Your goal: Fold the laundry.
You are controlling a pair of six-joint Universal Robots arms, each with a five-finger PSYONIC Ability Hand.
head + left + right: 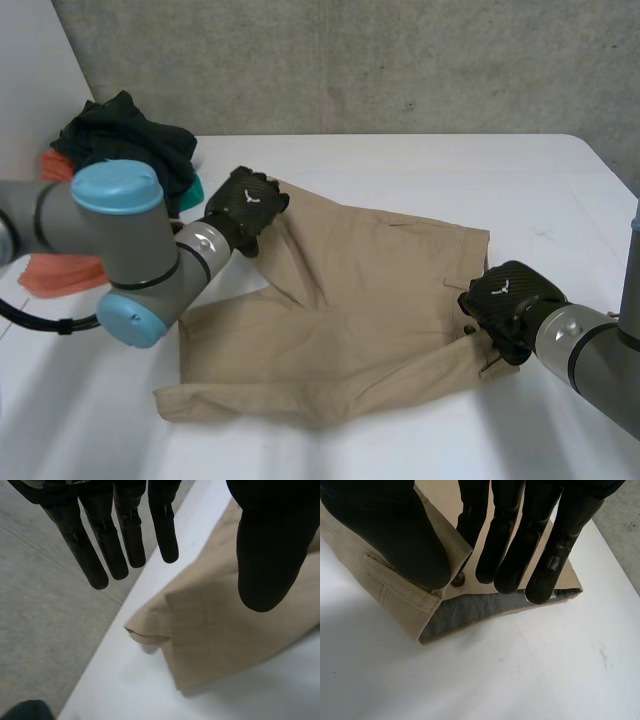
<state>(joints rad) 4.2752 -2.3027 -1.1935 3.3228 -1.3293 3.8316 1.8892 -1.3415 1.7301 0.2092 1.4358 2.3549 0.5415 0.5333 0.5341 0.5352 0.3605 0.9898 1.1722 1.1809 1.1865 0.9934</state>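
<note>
Lying spread, tan shorts [350,300], legs creased; waistband [405,602] gaping, grey lining [470,612]

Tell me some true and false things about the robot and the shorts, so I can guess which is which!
1. The shorts on the white table are tan. True.
2. The left hand has its fingers curled tight round the shorts. False: they are straight and hold nothing, above a leg's hem.
3. The right hand pinches the waistband between thumb and fingers. True.
4. The pile of clothes lies beside the right hand. False: it lies at the far corner by the left arm.
</note>
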